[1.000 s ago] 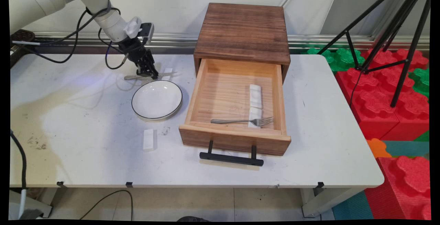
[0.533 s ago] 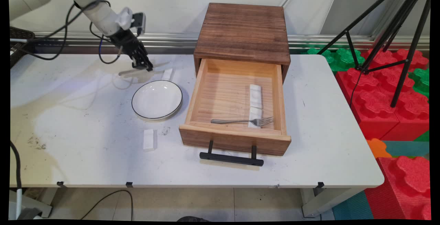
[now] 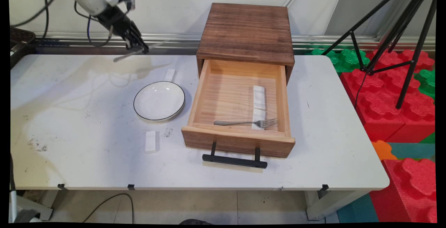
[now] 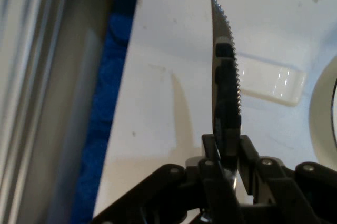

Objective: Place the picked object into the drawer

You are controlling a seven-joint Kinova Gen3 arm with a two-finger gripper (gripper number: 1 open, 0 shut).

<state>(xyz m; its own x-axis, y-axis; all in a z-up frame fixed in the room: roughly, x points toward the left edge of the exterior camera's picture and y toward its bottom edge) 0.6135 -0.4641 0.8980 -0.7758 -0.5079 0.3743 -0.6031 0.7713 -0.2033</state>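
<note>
1. Since the earlier frames the hand (image 3: 141,48) has risen from the bench (image 3: 69,116) up toward the wall, carrying the knife (image 3: 137,52) off the white rest (image 3: 169,75) it lay across.
2. The hand is clamped on the knife; in the hand view its two fingers (image 4: 210,153) pinch the blade near the handle, and the serrated blade (image 4: 224,71) points away from the camera.
3. In the main view the knife hangs roughly level in the air, well clear of the bench, up and to the left of the plate (image 3: 159,101).
4. The white rest sits on the bench just beyond the plate, between the plate and the wall.
5. A second white rest (image 3: 150,141) lies on the near side of the plate.
6. To the right of the plate stands a wooden cabinet (image 3: 245,33) with its drawer (image 3: 238,141) pulled open.
7. Inside the drawer a fork (image 3: 245,122) lies across one of two white rests (image 3: 259,97) placed end to end.
</note>
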